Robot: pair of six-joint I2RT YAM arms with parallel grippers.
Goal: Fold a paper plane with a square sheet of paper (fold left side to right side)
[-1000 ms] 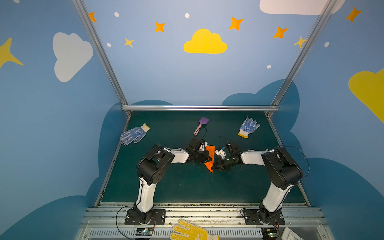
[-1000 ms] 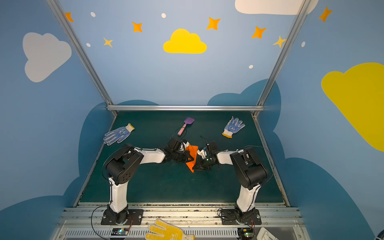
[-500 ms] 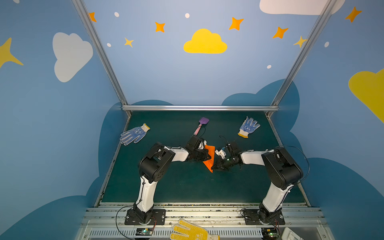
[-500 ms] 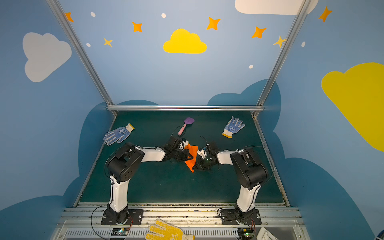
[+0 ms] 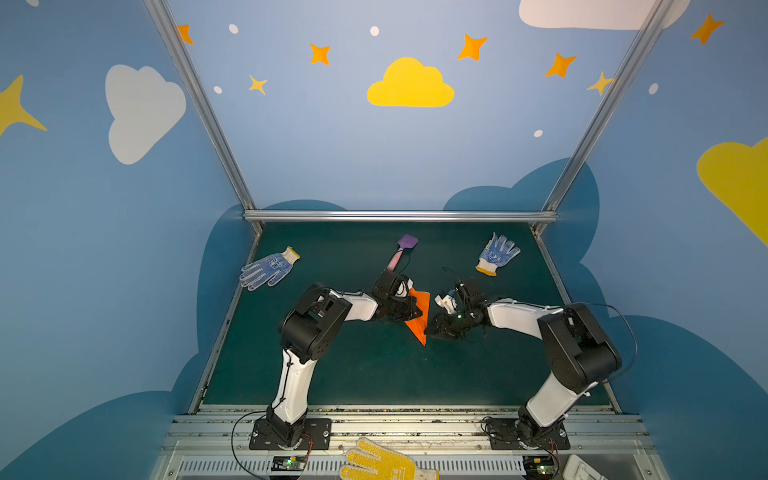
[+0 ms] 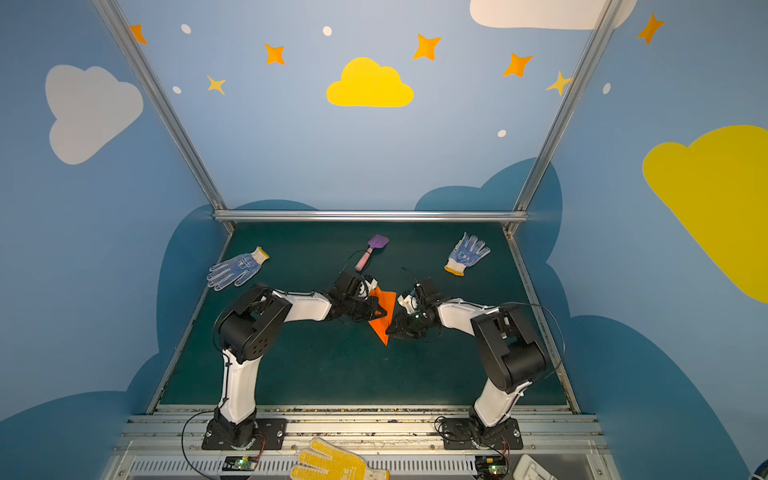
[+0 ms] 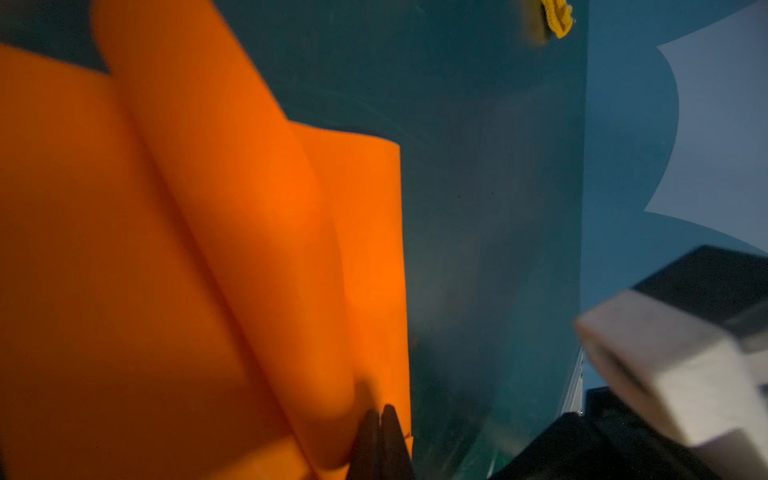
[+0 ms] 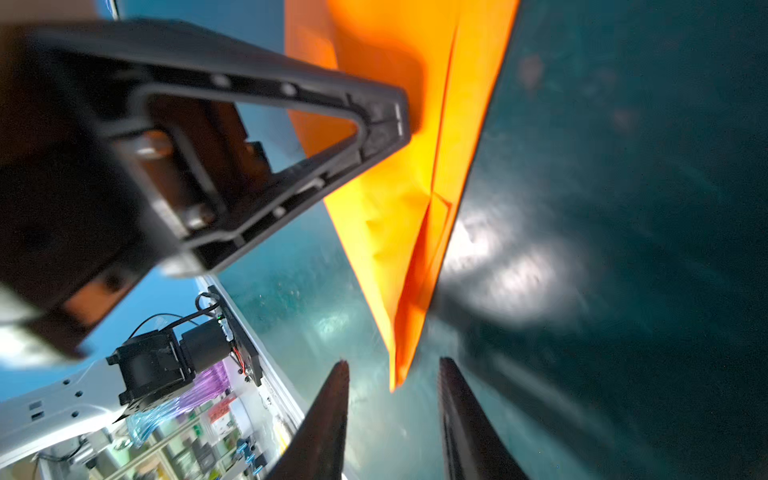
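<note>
Currently, item: paper plane, orange, folded to a slim point.
Location: directly ahead of the right gripper, with the nose tip at the mouth of its gap and the long axis running straight away from it.
Right gripper: fingers apart, holding nothing.
Left gripper: tips together, against the body beyond the nose, near one edge; whether a layer is pinched cannot be told.
Nearer to the nose: right gripper.
Judged next need: moving the right gripper off the nose to the body, beside the left gripper.
</note>
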